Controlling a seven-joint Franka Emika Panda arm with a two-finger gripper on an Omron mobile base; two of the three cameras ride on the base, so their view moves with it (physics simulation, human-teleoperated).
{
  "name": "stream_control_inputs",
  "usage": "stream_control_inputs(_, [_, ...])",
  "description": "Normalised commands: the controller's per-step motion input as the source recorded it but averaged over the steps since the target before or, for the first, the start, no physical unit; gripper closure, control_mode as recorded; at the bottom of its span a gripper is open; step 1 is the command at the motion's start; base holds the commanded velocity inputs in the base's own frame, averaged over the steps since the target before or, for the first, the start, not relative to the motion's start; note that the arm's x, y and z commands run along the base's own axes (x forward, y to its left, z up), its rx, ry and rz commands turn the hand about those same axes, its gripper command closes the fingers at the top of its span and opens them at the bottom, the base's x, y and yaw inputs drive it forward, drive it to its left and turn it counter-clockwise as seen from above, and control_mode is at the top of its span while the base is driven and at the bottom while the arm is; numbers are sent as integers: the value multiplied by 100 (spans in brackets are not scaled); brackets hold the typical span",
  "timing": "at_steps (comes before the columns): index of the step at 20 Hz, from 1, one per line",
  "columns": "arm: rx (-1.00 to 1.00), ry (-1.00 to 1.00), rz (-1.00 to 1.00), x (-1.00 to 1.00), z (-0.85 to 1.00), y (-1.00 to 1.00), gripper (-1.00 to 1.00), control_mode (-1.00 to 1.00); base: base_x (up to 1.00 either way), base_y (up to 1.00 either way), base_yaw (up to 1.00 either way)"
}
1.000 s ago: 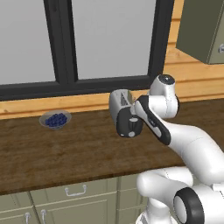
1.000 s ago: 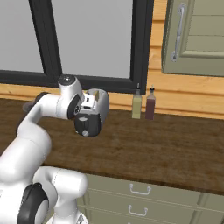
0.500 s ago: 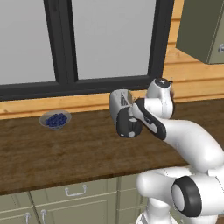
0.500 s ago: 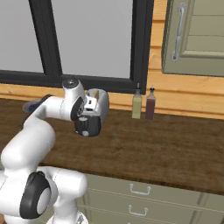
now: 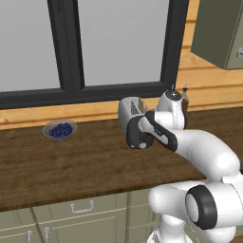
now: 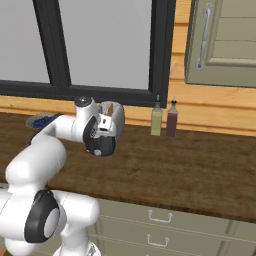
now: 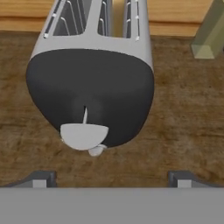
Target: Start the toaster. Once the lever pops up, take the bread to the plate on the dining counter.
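Toaster [image 7: 89, 83] | on tabletop [image 7: 183, 127] by the window, black end facing me | my jaws spread wide, empty, hanging just before that end | arm has crept closer | lever press looks next

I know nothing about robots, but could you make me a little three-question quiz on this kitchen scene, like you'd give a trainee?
1. True or false: the tool is shut on the toaster.
2. What stands on the counter left of the toaster in the left base view?
A. a kettle
B. a bowl of blueberries
C. a stack of plates
3. How many bottles stand by the wall right of the toaster in the right base view?

Key:
1. False: its fingers stand wide apart, short of the toaster's black end panel.
2. B
3. Two, one pale and one dark.
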Motion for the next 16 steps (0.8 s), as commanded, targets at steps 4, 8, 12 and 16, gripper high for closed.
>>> stream_control_inputs(4, [0, 0, 0, 31, 0, 0, -100, -100, 0, 0, 0])
stream_control_inputs(8, [0, 0, 0, 26, 0, 0, -100, -100, 0, 0, 0])
stream_control_inputs(12, [0, 0, -1, 14, -11, 0, -100, -100, 0, 0, 0])
stream_control_inputs(16, [0, 0, 0, 3, -24, 0, -100, -100, 0, 0, 0])
